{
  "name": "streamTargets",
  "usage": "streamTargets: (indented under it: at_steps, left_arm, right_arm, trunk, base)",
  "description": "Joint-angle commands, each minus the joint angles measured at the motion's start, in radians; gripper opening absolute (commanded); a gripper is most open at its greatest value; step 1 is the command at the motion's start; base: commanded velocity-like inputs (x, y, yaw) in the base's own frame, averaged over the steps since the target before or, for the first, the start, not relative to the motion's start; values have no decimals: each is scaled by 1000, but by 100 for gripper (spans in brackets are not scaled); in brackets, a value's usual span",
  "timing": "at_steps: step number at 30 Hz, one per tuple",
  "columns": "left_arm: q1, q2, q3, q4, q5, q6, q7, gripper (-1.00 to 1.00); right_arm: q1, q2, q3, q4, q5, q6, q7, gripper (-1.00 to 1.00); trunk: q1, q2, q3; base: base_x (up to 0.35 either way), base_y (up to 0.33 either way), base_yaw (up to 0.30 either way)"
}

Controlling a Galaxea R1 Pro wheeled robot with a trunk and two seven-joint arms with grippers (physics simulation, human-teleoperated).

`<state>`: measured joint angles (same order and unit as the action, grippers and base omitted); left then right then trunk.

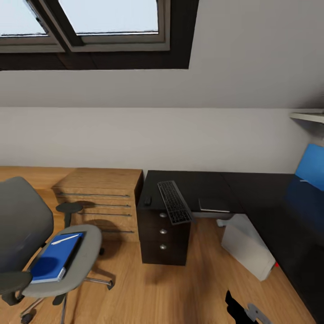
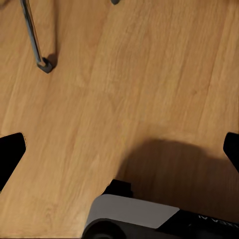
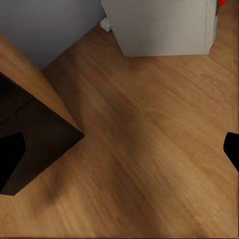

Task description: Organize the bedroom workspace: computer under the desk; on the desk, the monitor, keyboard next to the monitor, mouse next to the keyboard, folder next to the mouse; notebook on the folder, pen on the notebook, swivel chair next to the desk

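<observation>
Both grippers' fingers look spread over bare floor, while the folder (image 1: 53,263) and pen (image 1: 65,239) lie on the swivel chair (image 1: 27,234).

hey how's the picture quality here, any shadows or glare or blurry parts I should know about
Head view: soft and slightly blurred, bright skylight overhead, glossy desk reflecting its blue back panel, soft shadow of the swivel chair on the floor. Left wrist view: a broad dark shadow on the wooden floor. Right wrist view: the computer evenly lit, with diffuse shading across the planks.

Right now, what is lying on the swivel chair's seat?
On the swivel chair seat lies the blue folder, with the pen on top. A dark edge beside it may be the notebook; unclear.
</observation>
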<state>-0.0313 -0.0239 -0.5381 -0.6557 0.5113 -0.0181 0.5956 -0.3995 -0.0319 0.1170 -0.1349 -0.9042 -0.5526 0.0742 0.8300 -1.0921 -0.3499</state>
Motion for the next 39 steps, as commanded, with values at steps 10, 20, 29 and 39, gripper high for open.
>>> streamTargets:
  at_steps: [10, 20, 29, 39]
  left_arm:
    - [-1, 1, -6, -1, 7, -4, 7, 100]
    - [-1, 1, -9, -1, 3, -5, 3, 100]
    - [-1, 1, -10, 0, 4, -5, 3, 100]
    - [-1, 1, -7, 2, 7, -5, 3, 100]
  right_arm:
    - [-1, -1, 20, 3, 20, -4, 6, 100]
    - [-1, -6, 49, 4, 140, -4, 5, 100]
    - [-1, -5, 52, 20, 189, -14, 4, 100]
    - [-1, -2, 53, 26, 194, -66, 4, 100]
  trunk:
    - [-20, 34, 15]
    - [-20, 34, 15]
    - [-20, 34, 20]
    - [-20, 34, 35]
  base:
    - [-104, 0, 144]
    - [-25, 0, 99]
    - [-270, 0, 5]
    - [-333, -14, 0]
